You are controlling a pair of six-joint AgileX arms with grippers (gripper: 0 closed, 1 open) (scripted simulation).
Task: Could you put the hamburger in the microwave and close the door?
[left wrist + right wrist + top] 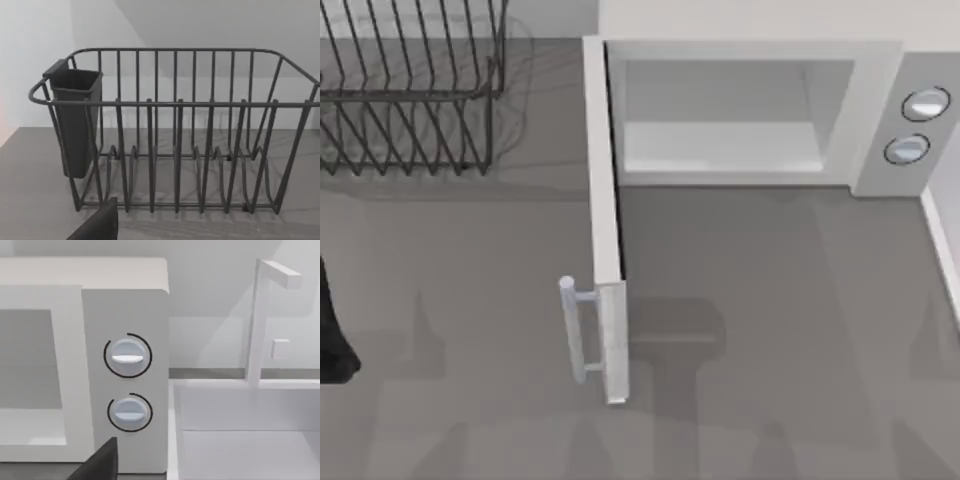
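My left arm [332,340] sits parked at the counter's [470,300] left edge, well apart from the microwave; in the left wrist view a dark wedge of the left pincer [97,225] lies low in front of the one dark wire rack [410,100], and I cannot tell whether that pincer is open or closed. The rack stands at the far left of the counter; one dark cup [75,120] hangs on one of its end walls.

Right of the rack comes the one door [605,230], swung wide open and standing out toward the near edge, hinged at the left side of the cavity; its single bar handle [570,330] rides on two stubs on the face turned toward the left arm, near the door's free end.

The one microwave [750,110] stands at the far side, right of centre, its pale cavity open to view; the grey side panel carries two dials [127,356], one above the other.

A dark wedge of the right pincer [100,462] lies near the lower dial; whether it is open or closed I cannot tell. Just beside the microwave, at the far right, is one white basin [240,440] with one upright white post [255,320].
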